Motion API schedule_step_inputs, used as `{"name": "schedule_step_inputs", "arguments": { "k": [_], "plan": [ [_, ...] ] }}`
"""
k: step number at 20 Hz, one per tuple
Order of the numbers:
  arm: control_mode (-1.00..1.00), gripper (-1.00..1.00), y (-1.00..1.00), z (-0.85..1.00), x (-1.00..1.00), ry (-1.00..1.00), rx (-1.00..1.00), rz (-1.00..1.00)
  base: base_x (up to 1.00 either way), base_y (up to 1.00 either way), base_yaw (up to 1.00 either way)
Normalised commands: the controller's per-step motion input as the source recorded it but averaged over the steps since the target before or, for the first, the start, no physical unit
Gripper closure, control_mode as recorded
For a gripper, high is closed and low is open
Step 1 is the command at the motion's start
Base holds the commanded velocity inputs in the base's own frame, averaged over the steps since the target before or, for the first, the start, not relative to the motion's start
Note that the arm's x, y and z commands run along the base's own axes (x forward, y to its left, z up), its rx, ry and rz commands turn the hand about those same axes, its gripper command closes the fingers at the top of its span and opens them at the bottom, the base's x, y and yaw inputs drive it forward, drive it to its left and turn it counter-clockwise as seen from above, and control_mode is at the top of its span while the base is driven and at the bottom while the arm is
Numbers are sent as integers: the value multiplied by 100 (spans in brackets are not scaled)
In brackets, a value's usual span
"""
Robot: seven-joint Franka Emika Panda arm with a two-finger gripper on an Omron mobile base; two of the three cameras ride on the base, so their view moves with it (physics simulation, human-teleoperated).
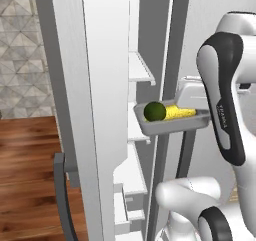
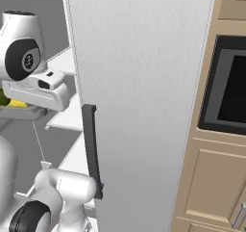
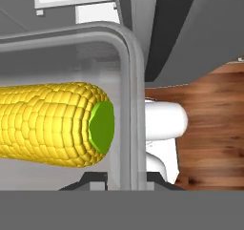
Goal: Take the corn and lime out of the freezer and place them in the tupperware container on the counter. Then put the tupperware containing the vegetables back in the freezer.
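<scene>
Left base view, tray: the tupperware container (image 1: 172, 123) is held up in the air in front of the open freezer (image 1: 107, 85), level, at about the height of a middle shelf.
Left base view, contents: the lime (image 1: 154, 111) sits at the tray's left end, the corn (image 1: 180, 112) lies lengthwise just beside it toward the right, the two touching or nearly so.
Left base view, room: the tray's left corner is near the front edge of a white shelf (image 1: 139, 67); the open door's thick edge stands to the left, and the wooden floor (image 1: 25, 155) shows beyond it, low left.
Right base view, tray: a sliver of the tray's rim (image 2: 21, 111) shows under the white hand, with a bit of yellow corn (image 2: 18, 103) above it.
Right base view, room: the grey freezer door with its dark bar handle (image 2: 91, 149) stands close on the right of the arm; white shelves lie behind the hand.
Hand view, contents: the corn's green end (image 3: 102, 126) points at the tray's end wall (image 3: 128, 109), close to it.
Hand view, fingers (image 3: 121, 179): narrow, pinched on that end wall of the tray at its rim.
Hand view, room: wood grain shows past the wall on the right.
</scene>
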Motion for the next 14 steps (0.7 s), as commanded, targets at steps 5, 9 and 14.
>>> {"name": "schedule_step_inputs", "arguments": {
  "k": [5, 9, 14],
  "plan": [
    [-100, 100, -6, 0, 7, -6, 7, -9, 0, 0, 0],
    [-100, 100, 0, 2, 0, -15, 11, -24, 0, 0, 0],
    [-100, 100, 11, 6, 1, -17, 8, -33, 0, 0, 0]
  ]
}}
